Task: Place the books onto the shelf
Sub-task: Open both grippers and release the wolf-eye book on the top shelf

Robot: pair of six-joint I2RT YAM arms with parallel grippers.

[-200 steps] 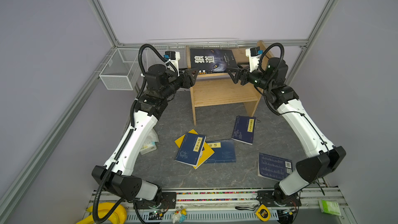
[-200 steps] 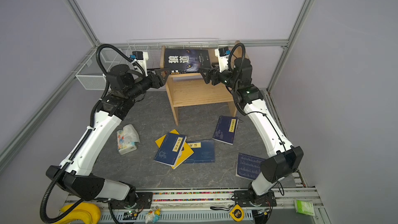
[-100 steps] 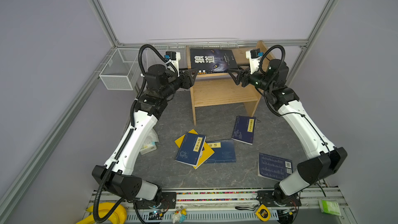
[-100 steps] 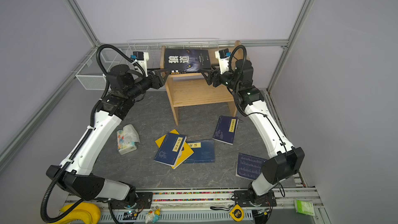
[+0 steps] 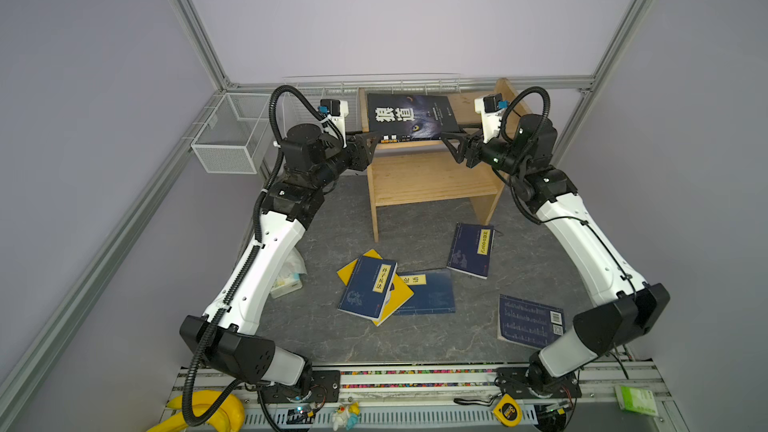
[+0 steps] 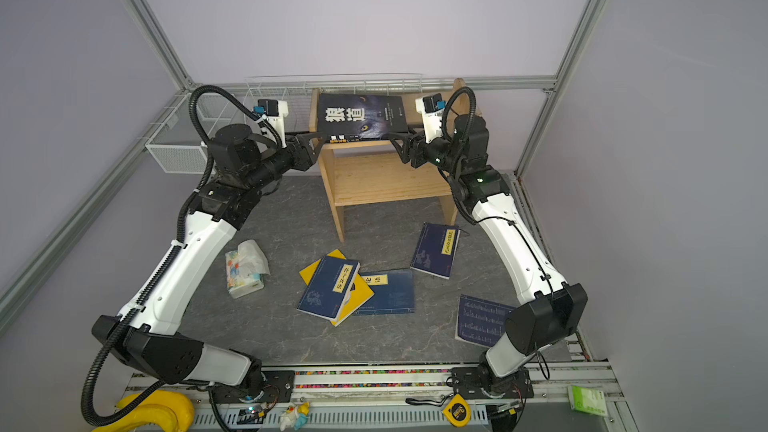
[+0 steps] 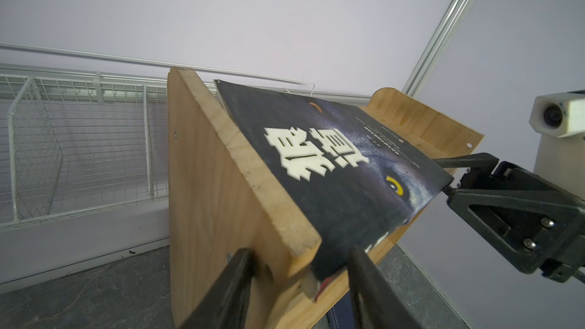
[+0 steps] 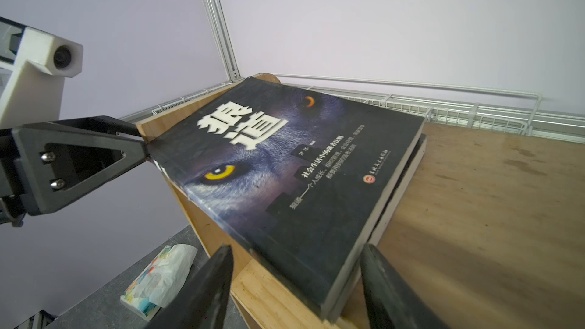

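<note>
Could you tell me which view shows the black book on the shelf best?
The right wrist view: the black book fills it, cover legible. The left wrist view shows it foreshortened, beside the side panel of the shelf; both top views show it small.

The grey tabletop carries the pine shelf. On the shelf's top tier a black book lies over a second book. In front of the shelf lie four navy books, a yellow book and a tissue pack.
</note>
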